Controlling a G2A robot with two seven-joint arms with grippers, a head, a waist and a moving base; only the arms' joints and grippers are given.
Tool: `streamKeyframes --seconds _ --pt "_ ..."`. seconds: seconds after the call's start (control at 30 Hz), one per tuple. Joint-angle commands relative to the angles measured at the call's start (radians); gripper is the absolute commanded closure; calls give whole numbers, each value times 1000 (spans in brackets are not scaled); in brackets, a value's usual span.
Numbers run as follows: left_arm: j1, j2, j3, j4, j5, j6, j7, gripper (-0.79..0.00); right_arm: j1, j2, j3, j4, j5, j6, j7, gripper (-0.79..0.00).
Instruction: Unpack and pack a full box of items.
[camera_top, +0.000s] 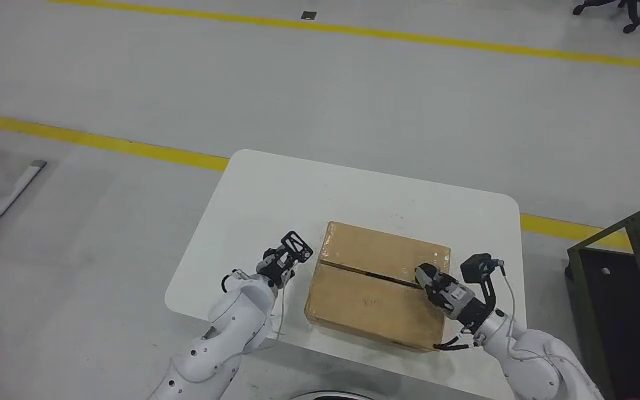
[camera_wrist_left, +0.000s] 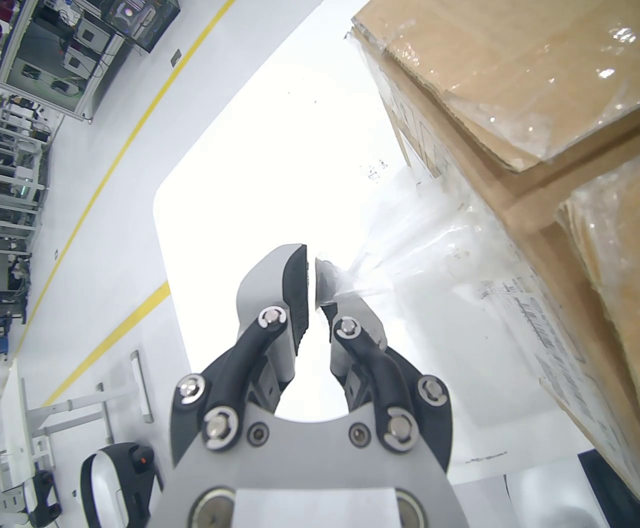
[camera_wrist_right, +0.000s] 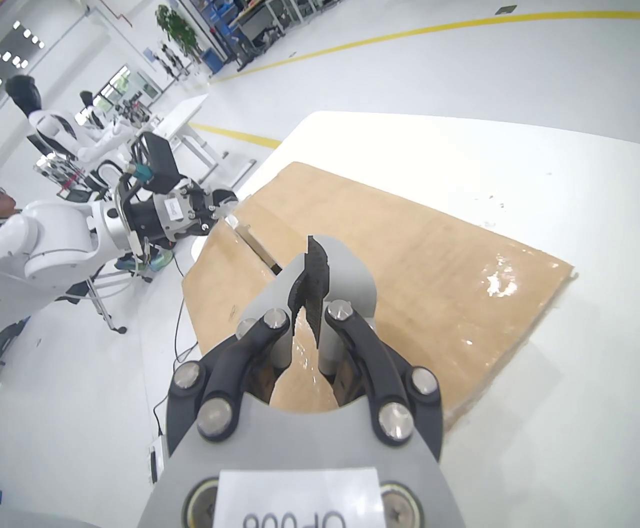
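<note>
Box (camera_top: 380, 300) sits on the near half of the table (camera_top: 350, 190), right in front of me, its long axis running side to side and skewed a little. The flaps are down, and the seam (camera_top: 375, 272) between them runs along that long axis. Closest to me, the right gripper (camera_top: 437, 285) is over the right end of the lid beside the seam. In its wrist view its pads (camera_wrist_right: 312, 280) are pressed together, and I see nothing between them. The left gripper (camera_top: 288, 250) is just off the left short end of the box. Its fingers are slightly apart, and clinging to the right one is a strip of clear tape (camera_wrist_left: 395, 250), which fans out taut from the fingertip (camera_wrist_left: 295, 285) to the box's end face. More glossy tape lies wrinkled over the flap corners above. So the box lies to the right of the left gripper, and the tape joins the two roughly in line with the seam. I judge this to be the opening step, with the tape partly lifted and the flaps not yet freed. The left arm is the one placed to pull. The pull should go away from the end face and then up along the seam, while the right arm steadies the lid. The tape could snap or drag the box. Beyond the box the far half of the table is bare white, and past it a yellow line (camera_top: 110, 142) crosses the floor.
</note>
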Motion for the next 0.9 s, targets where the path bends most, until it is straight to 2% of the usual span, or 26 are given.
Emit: streamKeyframes --seconds 0.0,0.03,0.07,0.1,0.13,0.23,0.27,0.33,0.4,0.43,0.47,0.6,0.7,0.87 --pt "0 -2 -5 6 -2 3 0 -332 8 -2 -21 19 -44 33 -1 0" --pt "0 -2 -7 9 -3 5 0 -363 13 -3 -33 26 -55 45 -6 0" --pt "-1 -3 -8 13 -3 8 -1 -434 18 -5 -43 35 -63 55 -7 0" --pt "-3 -5 -11 17 -1 15 -2 -560 23 -5 -49 43 -70 60 -11 0" --pt "-4 -6 -12 20 -2 21 -1 -640 26 -6 -54 48 -74 62 -15 0" --pt "-10 -10 -11 27 -1 27 3 -650 33 -7 -61 59 -80 67 -20 0" --pt "-11 -11 -10 30 1 28 4 -646 34 -7 -61 60 -81 68 -21 0" --pt "-14 -13 -10 31 15 40 6 -573 37 -7 -61 62 -79 71 -23 0" --pt "-14 -16 -13 29 28 71 0 -536 39 -7 -61 64 -79 74 -22 0" --pt "-14 -18 -14 27 31 83 -2 -480 40 -7 -61 64 -80 74 -21 0" --pt "-14 -19 -16 26 31 96 -4 -388 41 -7 -62 64 -79 75 -22 0" --pt "-10 -25 -28 8 34 153 8 -280 39 -7 -63 63 -81 78 -20 0" --pt "-4 -29 -36 -18 29 175 23 -314 37 -7 -67 63 -84 76 -19 0" --pt "0 -33 -32 -65 26 139 44 -360 42 -8 -73 68 -87 78 -16 0"
